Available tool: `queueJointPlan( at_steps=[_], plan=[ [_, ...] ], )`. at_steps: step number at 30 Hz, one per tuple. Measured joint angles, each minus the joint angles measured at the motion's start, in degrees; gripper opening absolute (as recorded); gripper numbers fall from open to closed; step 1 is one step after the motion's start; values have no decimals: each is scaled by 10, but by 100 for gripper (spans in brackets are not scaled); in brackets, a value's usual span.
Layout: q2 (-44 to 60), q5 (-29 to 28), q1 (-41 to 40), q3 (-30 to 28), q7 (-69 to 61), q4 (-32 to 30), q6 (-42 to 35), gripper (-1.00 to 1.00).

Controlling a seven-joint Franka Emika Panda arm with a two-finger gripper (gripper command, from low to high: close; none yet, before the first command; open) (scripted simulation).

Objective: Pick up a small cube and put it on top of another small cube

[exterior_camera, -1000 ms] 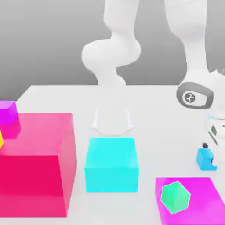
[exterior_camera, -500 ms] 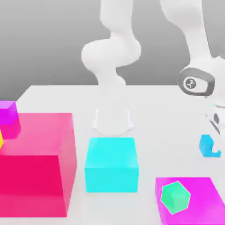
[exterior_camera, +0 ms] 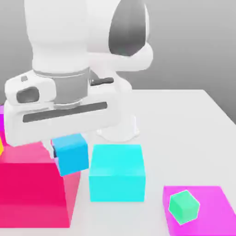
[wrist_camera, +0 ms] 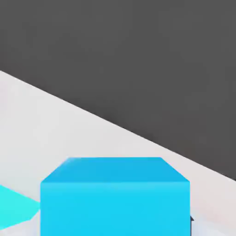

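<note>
Under the hand, at the exterior view's left, the gripper (exterior_camera: 69, 154) is carrying the small cube (exterior_camera: 71, 154), fingers clamping its sides. Cube is hanging in the air between the pink block (exterior_camera: 32, 184) and the big cyan cube (exterior_camera: 116, 173), clear of the table (exterior_camera: 184, 124). Transport step, I'd say. Next move is needing travel toward another small cube (exterior_camera: 184, 206), then centring and lowering. No long axis; it is sitting slightly tilted.

sky-blue small cube (exterior_camera: 70, 154) (wrist_camera: 115, 196), cyan big cube (exterior_camera: 116, 172)
</note>
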Motion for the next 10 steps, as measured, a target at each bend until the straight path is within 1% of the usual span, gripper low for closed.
queueJointPlan(
  at_steps=[2, 3, 5, 6, 10],
  plan=[
    [-8, 3, -59, -29, -1, 35, -45, -100],
    [-5, 5, -75, -34, -2, 37, -45, -100],
    [9, 11, -74, -34, -6, 20, -15, -100],
    [17, 14, -72, -35, -8, 6, 7, 100],
    [17, 14, -67, -35, -8, 6, 7, 100]
  ],
)
